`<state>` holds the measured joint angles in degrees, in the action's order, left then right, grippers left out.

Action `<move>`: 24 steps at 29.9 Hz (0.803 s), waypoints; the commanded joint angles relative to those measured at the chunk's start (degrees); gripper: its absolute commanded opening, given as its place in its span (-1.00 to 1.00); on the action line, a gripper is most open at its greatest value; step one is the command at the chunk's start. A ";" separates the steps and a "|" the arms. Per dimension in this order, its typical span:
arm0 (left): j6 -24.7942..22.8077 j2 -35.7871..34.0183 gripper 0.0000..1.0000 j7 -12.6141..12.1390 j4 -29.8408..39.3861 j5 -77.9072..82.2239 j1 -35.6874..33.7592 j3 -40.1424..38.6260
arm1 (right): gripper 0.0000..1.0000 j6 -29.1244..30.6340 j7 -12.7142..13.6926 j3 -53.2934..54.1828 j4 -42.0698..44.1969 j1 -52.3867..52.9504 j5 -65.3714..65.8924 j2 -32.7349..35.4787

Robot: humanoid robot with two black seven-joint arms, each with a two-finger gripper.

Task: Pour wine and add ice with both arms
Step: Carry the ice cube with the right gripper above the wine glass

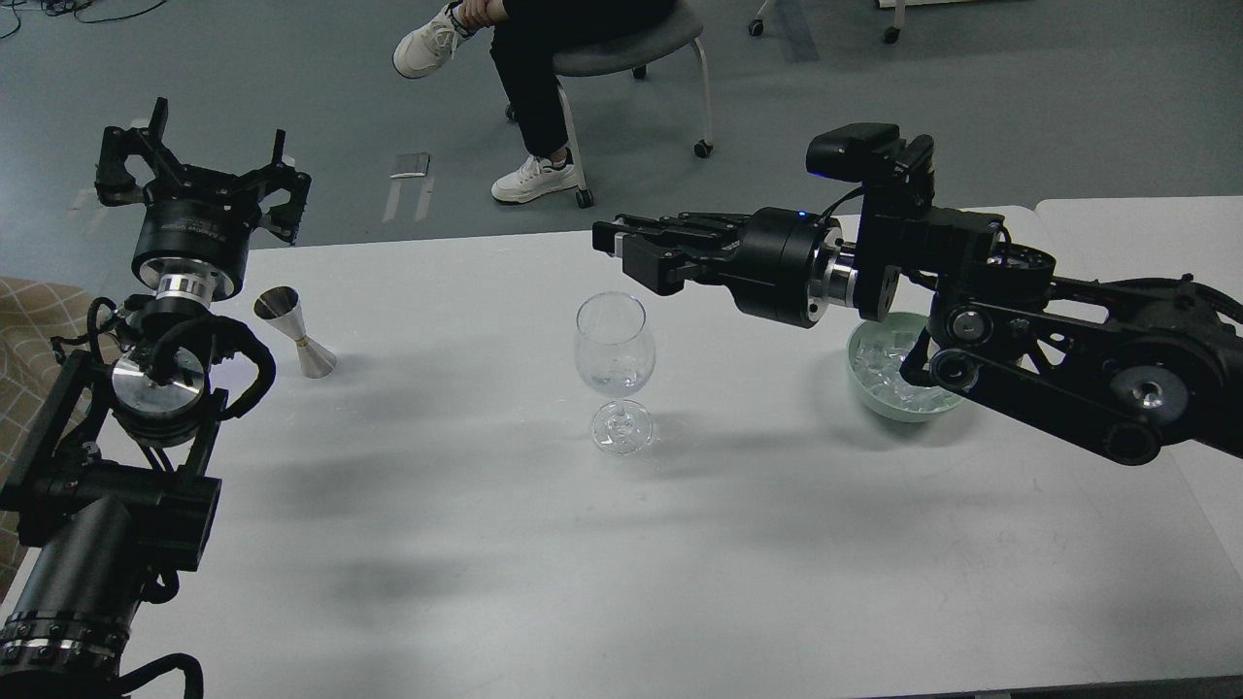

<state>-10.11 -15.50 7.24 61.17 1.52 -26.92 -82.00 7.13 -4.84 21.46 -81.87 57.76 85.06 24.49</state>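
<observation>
A clear stemmed glass point(612, 354) stands upright at the table's middle with a little clear content at the bottom of its bowl. No stream of wine shows. My right gripper point(621, 254) hangs just above and behind the glass rim, its fingers drawn close together. I cannot see what is between them. The ice point(886, 367) lies piled in a mint-green bowl point(869, 396), partly hidden behind my right arm. My left gripper point(199, 173) is open and empty, raised at the far left behind a steel jigger point(294, 332).
The white table point(621, 544) ends at the far edge just behind the glass. A second white table point(1146, 223) joins it at the right. A seated person on a wheeled chair point(621, 49) is beyond the far edge.
</observation>
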 commanded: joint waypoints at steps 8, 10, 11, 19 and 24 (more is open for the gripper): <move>0.00 0.12 0.95 0.05 -0.09 -0.20 0.03 -0.09 | -1.00 0.17 0.00 -0.63 2.42 -0.01 0.72 -2.96; 0.00 0.03 0.95 0.05 0.00 -0.29 0.03 -0.09 | -0.85 0.17 0.00 -0.63 2.42 0.07 0.72 -2.96; 0.00 -0.06 0.95 0.05 -0.09 -0.38 0.03 -0.09 | -0.73 0.17 0.00 -0.63 2.42 0.07 0.64 -2.96; 0.00 0.03 0.95 0.05 -0.09 -0.38 0.03 -0.09 | -0.45 0.34 0.00 -0.63 1.98 0.07 0.55 -2.95; 0.00 -0.06 0.95 0.05 -0.09 -0.38 0.03 0.00 | -0.27 0.52 0.00 -0.63 1.80 0.16 0.46 -2.69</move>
<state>-10.11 -15.51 7.30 61.14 1.12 -26.90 -82.03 7.58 -4.83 20.83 -80.04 57.86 85.53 21.66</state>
